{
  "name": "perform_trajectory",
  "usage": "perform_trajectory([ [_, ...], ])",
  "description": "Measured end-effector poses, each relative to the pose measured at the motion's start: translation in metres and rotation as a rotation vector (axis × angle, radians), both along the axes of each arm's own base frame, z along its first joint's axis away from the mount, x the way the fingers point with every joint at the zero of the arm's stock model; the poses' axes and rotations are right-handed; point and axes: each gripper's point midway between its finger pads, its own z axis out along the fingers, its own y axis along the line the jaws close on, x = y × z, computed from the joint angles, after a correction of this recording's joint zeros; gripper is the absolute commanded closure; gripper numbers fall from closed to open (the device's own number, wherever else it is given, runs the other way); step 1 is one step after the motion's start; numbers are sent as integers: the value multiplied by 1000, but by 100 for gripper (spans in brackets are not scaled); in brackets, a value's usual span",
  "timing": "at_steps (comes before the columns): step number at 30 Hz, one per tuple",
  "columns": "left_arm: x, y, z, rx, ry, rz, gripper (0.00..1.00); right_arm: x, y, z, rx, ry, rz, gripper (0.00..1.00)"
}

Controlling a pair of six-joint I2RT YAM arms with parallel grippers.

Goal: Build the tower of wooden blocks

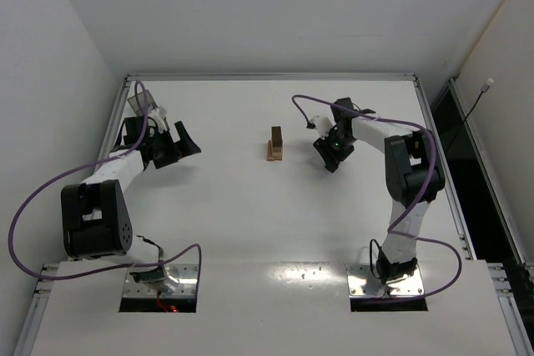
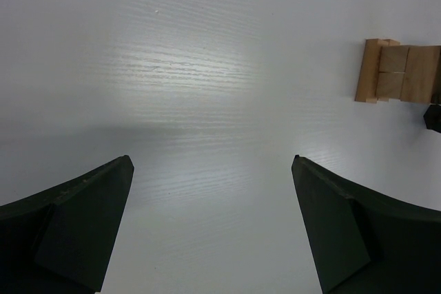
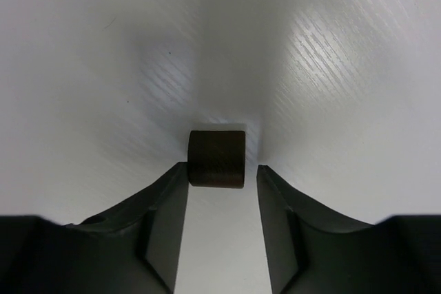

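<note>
Currently hovering over the table [image 2: 207, 67] with the left gripper [image 2: 212, 162] released, fingers [image 2: 83, 232] spread wide. Showing the tower [image 1: 275, 144] standing mid-table, apart from both grippers: tan wood blocks [image 2: 396, 72] low, dark piece [image 1: 275, 133] on top. Straddling a dark block [image 3: 217, 149] with the right gripper [image 3: 222, 168], fingers narrowly parted, not clamping.

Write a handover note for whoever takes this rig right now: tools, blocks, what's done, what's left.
Left tool: open wide, holding nothing, over the table, to the left of the tower.
Right tool: open narrowly, dark block at its fingertips, not clamped; a gap shows on one side. It sits to the right of the tower.
The tower stands mid-table, tan pieces low, a dark piece on top.
Done: that stack.
Left: probably close on the dark block and add it to the tower. No other loose blocks in view.
</note>
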Motion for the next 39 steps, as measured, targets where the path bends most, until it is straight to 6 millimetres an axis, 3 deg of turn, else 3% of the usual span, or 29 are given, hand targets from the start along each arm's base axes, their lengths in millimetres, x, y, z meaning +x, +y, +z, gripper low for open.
perform_trajectory([
  [3,0,0,-1,0,2,0,0,-2,-1,0,-5,6,15,73],
  [7,0,0,-1,-1,4,0,0,-2,-1,1,-10,9,32,98],
  [11,0,0,-1,-1,4,0,0,-1,-3,4,-10,22,34,100],
  [14,0,0,-1,-1,4,0,0,9,0,22,4,4,43,100],
  [16,0,-1,-1,-4,1,-8,0,29,5,49,32,-42,50,100],
  [17,-1,-3,0,-10,0,-15,0,47,9,72,55,-95,53,100],
  [22,-1,-5,1,-21,-5,-29,0,138,29,225,169,-463,65,100],
  [24,-1,-6,0,-24,-3,-31,0,146,36,266,210,-559,64,100],
  [25,-1,-6,-1,-25,-1,-31,0,144,42,275,229,-566,63,100],
  [28,-1,-6,-3,-26,5,-31,0,131,74,272,279,-516,84,100],
  [33,0,-6,-3,-27,3,-33,0,103,128,223,321,-330,164,100],
  [39,0,-6,-2,-28,3,-33,0,90,153,188,312,-240,290,100],
])
